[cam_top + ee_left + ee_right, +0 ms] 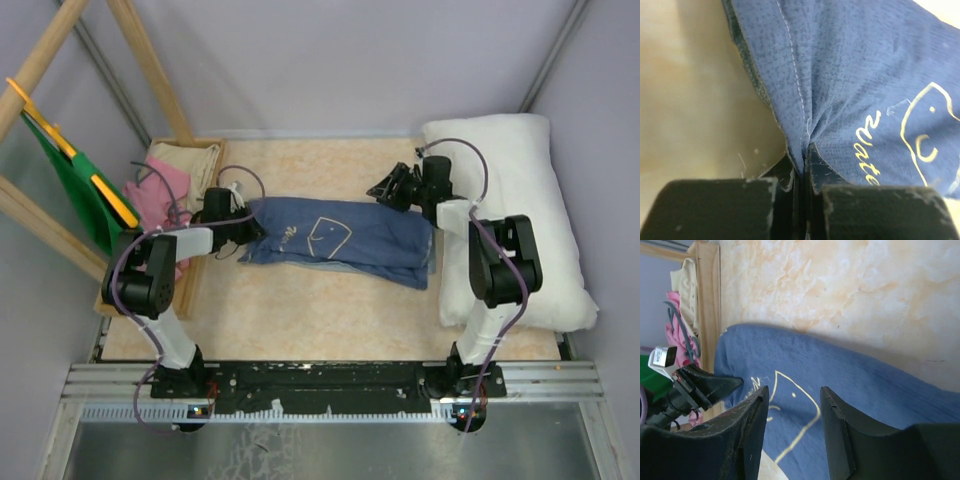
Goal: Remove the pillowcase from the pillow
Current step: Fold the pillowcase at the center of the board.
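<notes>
Left fingers clamped on pillowcase left hem, centre of table; pillow just right. Right fingers apart, empty. Hold your pinch firm; fold fabric's left end over to the right.

L arm rises from its base at near left, elbow bent out to the left, forearm running right w/ the wrist low. L gripper points right, jaws pressed together on a pinched fold at the pillowcase edge. R arm stands up from its near-right base, elbow high, forearm reaching far & left. R gripper points left, tilted down a bit, jaws standing apart, gripping nothing.
</notes>
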You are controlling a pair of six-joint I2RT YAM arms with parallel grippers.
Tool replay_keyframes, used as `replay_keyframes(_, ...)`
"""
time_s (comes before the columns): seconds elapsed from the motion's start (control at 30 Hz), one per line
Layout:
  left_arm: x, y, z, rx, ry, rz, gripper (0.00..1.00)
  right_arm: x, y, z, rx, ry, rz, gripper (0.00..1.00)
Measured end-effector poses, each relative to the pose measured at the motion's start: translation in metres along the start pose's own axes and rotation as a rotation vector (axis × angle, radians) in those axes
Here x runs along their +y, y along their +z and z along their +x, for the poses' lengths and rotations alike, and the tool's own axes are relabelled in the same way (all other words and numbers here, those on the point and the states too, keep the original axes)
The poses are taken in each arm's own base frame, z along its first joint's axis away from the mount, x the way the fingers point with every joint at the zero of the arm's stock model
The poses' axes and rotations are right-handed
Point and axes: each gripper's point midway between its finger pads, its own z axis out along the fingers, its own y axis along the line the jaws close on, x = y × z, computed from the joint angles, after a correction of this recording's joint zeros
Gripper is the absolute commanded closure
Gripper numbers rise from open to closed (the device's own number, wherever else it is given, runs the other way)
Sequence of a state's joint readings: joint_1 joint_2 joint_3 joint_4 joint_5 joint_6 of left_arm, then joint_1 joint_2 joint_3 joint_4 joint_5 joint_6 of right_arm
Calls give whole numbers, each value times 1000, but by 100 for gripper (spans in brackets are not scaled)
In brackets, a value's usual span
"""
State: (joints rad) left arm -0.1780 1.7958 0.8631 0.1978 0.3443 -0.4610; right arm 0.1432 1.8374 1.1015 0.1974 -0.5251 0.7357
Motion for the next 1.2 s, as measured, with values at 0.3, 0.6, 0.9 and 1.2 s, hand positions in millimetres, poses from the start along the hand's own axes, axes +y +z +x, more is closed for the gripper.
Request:
replay_keyframes(0.3, 83, -61, -51, -194, 5, -610, 100, 6, 3, 23, 35, -51, 80, 52)
replay_keyframes(0.6, 36, -72, -103, -354, 252, -935, 100, -17, -3, 25, 33, -68, 241, 49)
replay_keyframes(0.9, -34, -48, -85, -269, 448, -862, 100, -21, -13, 26, 36, -77, 293, 48)
replay_keyframes(1.2, -126, -50, -63, -177, 577, -659, 100, -20, -16, 25, 33, -78, 297, 48)
